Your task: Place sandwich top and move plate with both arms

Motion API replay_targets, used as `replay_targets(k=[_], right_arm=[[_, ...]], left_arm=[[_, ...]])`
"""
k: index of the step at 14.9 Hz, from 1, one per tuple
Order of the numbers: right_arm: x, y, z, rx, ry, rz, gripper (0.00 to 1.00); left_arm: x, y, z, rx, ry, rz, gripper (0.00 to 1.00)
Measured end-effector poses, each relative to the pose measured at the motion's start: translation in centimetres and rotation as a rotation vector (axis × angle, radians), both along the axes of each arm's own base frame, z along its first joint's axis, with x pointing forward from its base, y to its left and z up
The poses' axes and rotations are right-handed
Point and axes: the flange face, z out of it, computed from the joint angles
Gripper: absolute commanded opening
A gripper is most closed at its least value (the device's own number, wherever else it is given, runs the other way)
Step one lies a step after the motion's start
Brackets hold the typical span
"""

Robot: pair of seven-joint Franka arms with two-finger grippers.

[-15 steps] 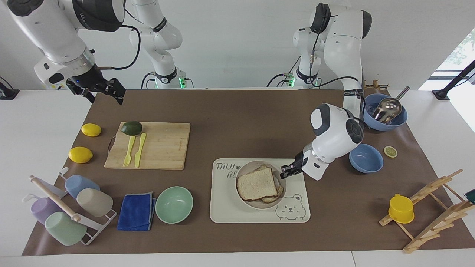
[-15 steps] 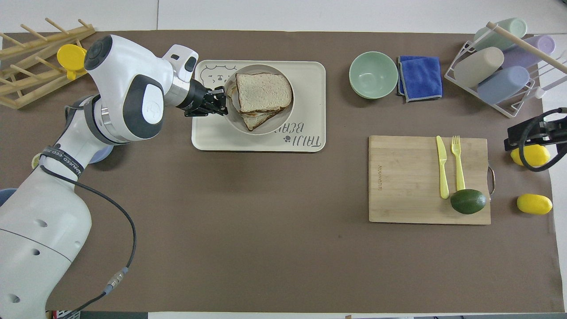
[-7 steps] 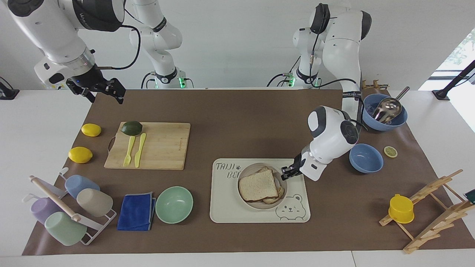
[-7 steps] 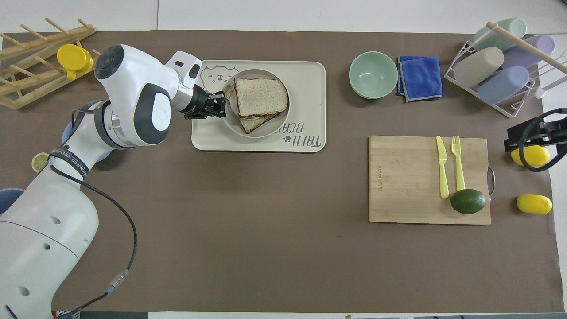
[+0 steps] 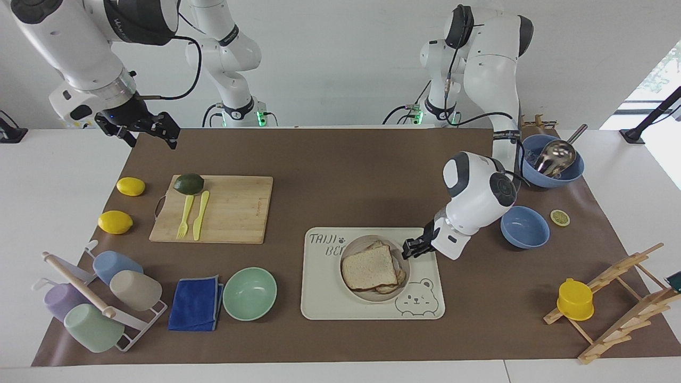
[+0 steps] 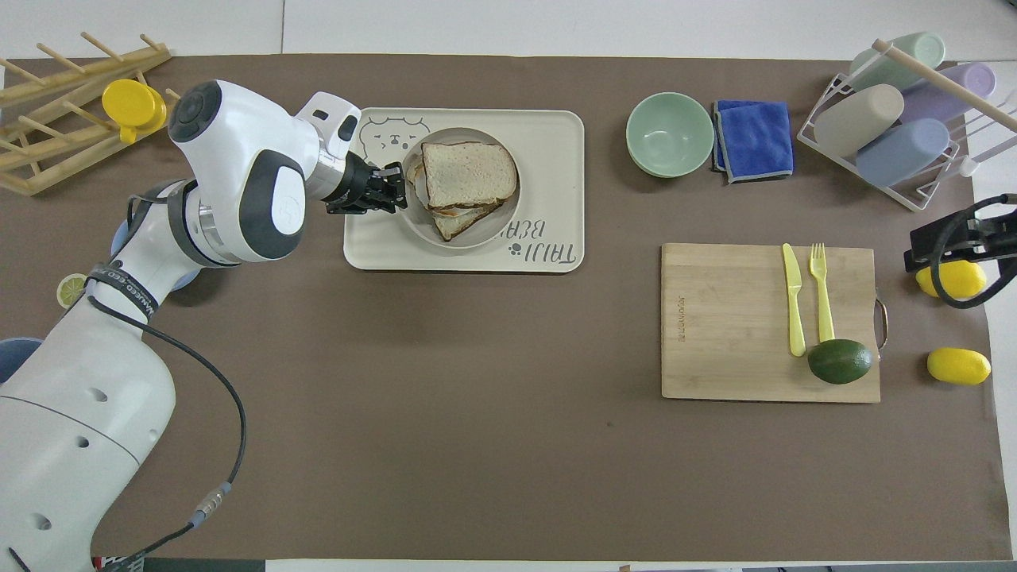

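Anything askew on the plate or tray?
Slightly. The sandwich top lies rotated against the slice beneath, whose corner pokes out from under it. The plate sits on the tray, roughly centred, with the left pincer at its rim. Nothing spilled.

Sandwich top point(image 5: 369, 268) on stack in plate point(image 5: 403, 275), plate on bear tray point(image 5: 319, 303). My left gripper point(image 5: 408, 249) at plate rim, my right gripper point(image 5: 143, 129) over table corner near the lemons point(image 5: 131, 186).
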Motion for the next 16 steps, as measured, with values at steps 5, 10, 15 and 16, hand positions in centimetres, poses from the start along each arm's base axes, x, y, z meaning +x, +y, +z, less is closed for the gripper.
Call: replay_targets(k=[5,10,15,16], right_arm=[[0.0,0.0,0.0,0.000,0.000,0.000,1.00],[0.0,0.0,0.0,0.000,0.000,0.000,1.00],[0.0,0.0,0.0,0.000,0.000,0.000,1.00],[0.0,0.0,0.0,0.000,0.000,0.000,1.00]], left_arm=[[0.8,5.3,7.6,0.083,-0.038,-0.018,1.00],[-3.0,10.4,19.3,0.232,-0.075,-0.044,1.00],[-7.4,14.9,27.1,0.303,-0.072,-0.004,1.00],[-8.3,15.2,28.0,0.320,-0.063,-0.005,1.00]])
